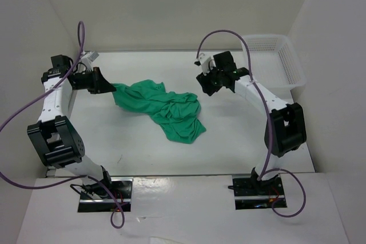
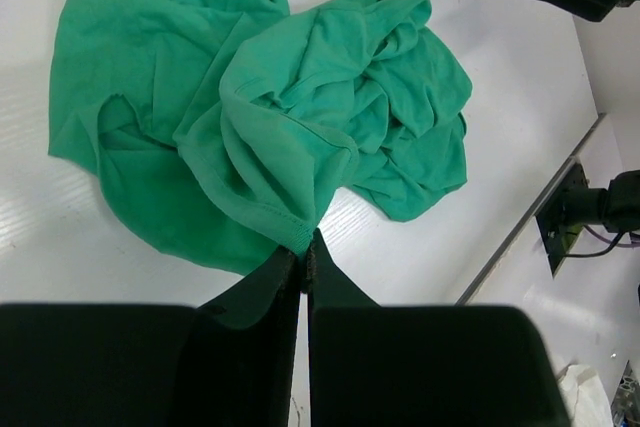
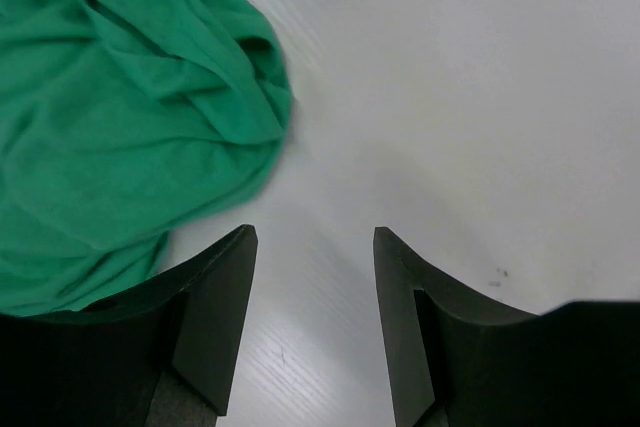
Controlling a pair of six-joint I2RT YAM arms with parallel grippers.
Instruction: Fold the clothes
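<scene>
Pinching the green T-shirt [image 2: 300, 97] are left fingers [image 2: 338, 295]; right fingers [image 3: 215, 317] spread beside it.

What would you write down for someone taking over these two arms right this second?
Left pincer: shut, pinching a hem of the green T-shirt.
Right pincer: open, holding nothing, over bare table beside the shirt.
Things: the shirt lies in a crumpled heap mid-table; a white basket sits at the far right corner.
Done: no fold made yet.
Left to do: spread the shirt flat, then fold it.
</scene>
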